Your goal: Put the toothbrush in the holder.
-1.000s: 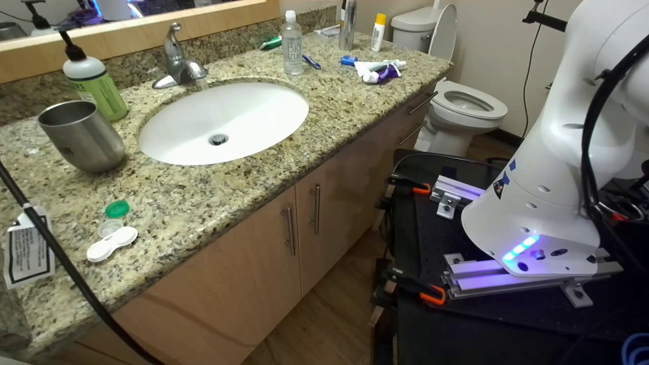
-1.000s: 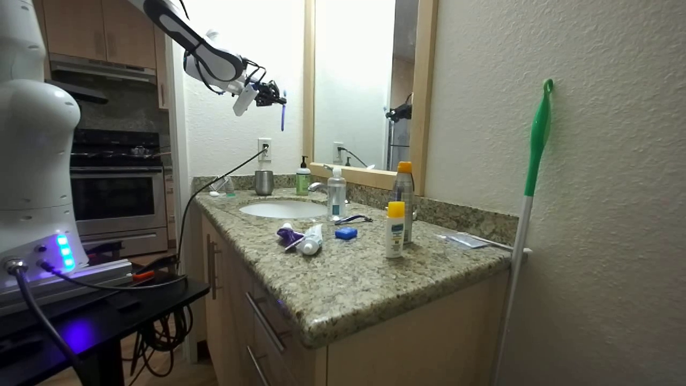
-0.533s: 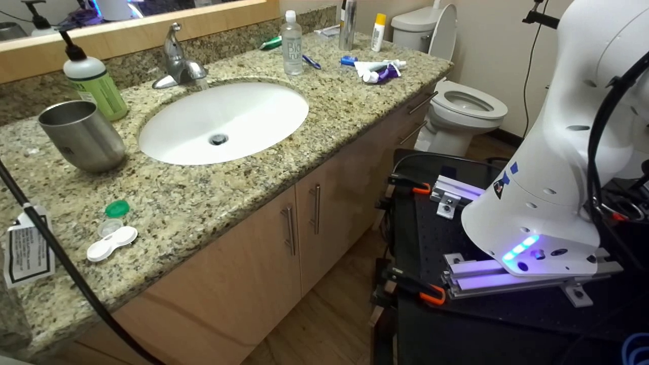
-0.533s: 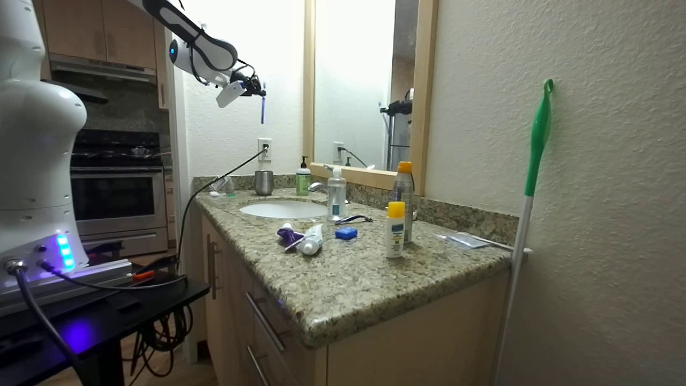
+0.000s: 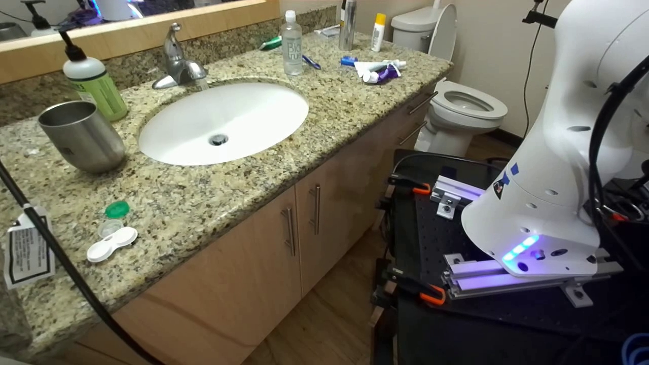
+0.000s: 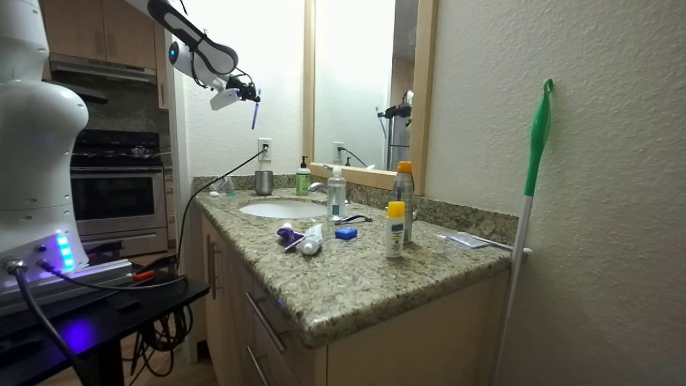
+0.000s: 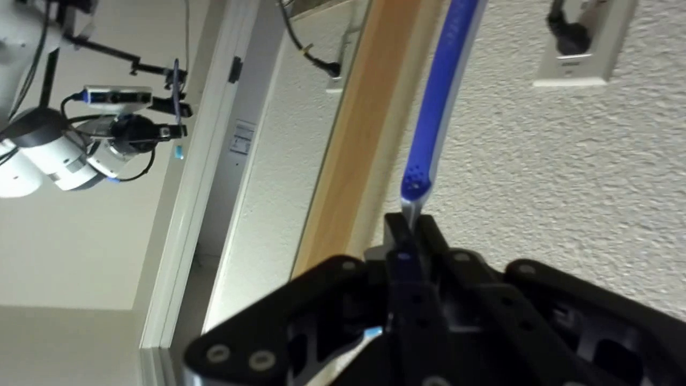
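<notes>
Two jaws, nearly together, pinch the blue toothbrush (image 7: pixel 437 96).

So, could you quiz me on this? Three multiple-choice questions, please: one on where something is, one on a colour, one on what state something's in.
1. Where does the metal cup stand?
A. In the sink
B. On the counter, near the soap bottle
C. On the toilet

2. What is the main colour of the toothbrush?
A. Blue
B. Yellow
C. Red

3. What state is the gripper, the robot's hand, in?
A. Open, holding nothing
B. Resting on the counter
C. Shut on the toothbrush

1 B: both exterior views show cup and bottle standing there.
2 A: the wrist view shows a long blue handle.
3 C: the wrist view shows its jaws closed with the toothbrush between them.
</notes>
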Robot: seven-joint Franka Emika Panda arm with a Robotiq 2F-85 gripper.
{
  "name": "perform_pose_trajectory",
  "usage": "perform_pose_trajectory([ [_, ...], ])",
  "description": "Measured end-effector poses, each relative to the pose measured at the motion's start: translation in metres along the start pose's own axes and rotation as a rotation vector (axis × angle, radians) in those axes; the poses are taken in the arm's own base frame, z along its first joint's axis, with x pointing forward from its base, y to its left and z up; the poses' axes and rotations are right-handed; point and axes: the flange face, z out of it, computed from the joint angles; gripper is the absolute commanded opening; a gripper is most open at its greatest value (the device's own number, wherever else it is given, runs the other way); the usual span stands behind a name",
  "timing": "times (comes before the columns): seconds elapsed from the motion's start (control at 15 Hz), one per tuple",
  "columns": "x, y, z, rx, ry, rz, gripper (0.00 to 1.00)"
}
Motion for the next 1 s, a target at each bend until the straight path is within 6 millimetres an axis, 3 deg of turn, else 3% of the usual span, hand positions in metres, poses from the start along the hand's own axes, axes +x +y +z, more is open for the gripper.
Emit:
perform_pose_trajectory([
  [0.27, 0.002, -0.068, 0.032, 0.137, -0.034, 0.162, 0.02],
  [0.4, -0.002, -0.079, 0.054, 0.135, -0.034, 0.195, 0.02],
  [0.6, -0.033, -0.051, 0.086, 0.026, -0.046, 0.192, 0.02],
  [0.67, -0.045, -0.039, 0.094, -0.014, -0.054, 0.192, 0.07],
  [0.8, -0.066, -0.022, 0.106, -0.076, -0.076, 0.192, 0.07],
  [1.0, -0.073, -0.022, 0.111, -0.089, -0.083, 0.192, 0.02],
])
